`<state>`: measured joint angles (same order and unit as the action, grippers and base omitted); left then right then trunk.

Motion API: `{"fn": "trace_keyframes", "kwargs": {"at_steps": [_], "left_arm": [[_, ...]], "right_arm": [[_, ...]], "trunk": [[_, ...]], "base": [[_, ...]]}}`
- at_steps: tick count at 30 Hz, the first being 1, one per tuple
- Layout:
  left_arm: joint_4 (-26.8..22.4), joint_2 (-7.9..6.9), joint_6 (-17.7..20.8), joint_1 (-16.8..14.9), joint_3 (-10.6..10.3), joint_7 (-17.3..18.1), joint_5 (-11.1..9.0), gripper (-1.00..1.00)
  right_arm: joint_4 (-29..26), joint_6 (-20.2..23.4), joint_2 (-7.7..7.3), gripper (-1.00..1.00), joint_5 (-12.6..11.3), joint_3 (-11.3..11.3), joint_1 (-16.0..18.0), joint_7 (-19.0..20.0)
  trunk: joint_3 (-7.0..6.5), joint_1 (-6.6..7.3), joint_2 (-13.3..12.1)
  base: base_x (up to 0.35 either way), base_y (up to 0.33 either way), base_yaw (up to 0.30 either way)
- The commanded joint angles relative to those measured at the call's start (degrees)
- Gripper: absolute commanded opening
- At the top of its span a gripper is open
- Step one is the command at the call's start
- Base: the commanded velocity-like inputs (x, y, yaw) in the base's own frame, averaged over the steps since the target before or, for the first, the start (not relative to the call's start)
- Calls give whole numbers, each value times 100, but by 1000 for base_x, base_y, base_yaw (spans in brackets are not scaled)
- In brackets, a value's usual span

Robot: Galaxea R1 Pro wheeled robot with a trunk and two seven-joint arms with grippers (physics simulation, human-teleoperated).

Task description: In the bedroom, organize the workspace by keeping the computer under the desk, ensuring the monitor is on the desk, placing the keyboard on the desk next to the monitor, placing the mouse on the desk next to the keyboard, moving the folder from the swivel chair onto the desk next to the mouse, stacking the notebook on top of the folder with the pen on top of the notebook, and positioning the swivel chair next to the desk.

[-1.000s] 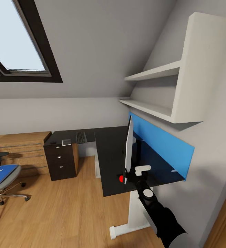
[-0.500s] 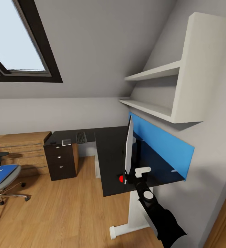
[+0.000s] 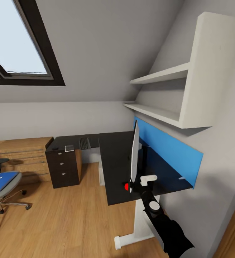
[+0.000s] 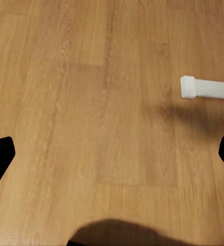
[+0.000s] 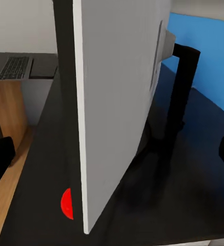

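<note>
Item: monitor (image 3: 134,154), upright on the desk (image 3: 114,168), edge-on to the right gripper (image 5: 112,148). Gripper wide open, holding nothing, near the monitor's lower corner. Advice: close squarely on that edge, avoid tipping; keyboard (image 3: 84,143) lies far along the desk.

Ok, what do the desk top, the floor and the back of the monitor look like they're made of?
The desk top looks like matte black laminate or painted board: flat, with only a dull sheen. The floor looks like light wood planks, showing grain and board seams. The monitor back looks like smooth pale grey plastic, though a render leaves that open.
</note>
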<state>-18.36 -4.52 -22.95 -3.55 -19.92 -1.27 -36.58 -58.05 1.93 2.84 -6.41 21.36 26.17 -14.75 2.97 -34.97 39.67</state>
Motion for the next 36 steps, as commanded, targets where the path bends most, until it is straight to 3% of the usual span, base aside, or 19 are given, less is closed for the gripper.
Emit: {"fn": "trace_keyframes", "kwargs": {"at_steps": [1, 36], "left_arm": [[-1, -5, -23, -5, -48, -13, -50, 100], [-1, -5, -18, -5, -56, -13, -59, 100]], "right_arm": [[-8, -22, -3, 100, -55, 19, 4, -44], [4, -189, -20, 100, -45, 2, -15, -66]], "trunk": [[10, -3, 8], [10, -3, 8]], "base": [[159, 99, 0], [41, 66, 0]]}}
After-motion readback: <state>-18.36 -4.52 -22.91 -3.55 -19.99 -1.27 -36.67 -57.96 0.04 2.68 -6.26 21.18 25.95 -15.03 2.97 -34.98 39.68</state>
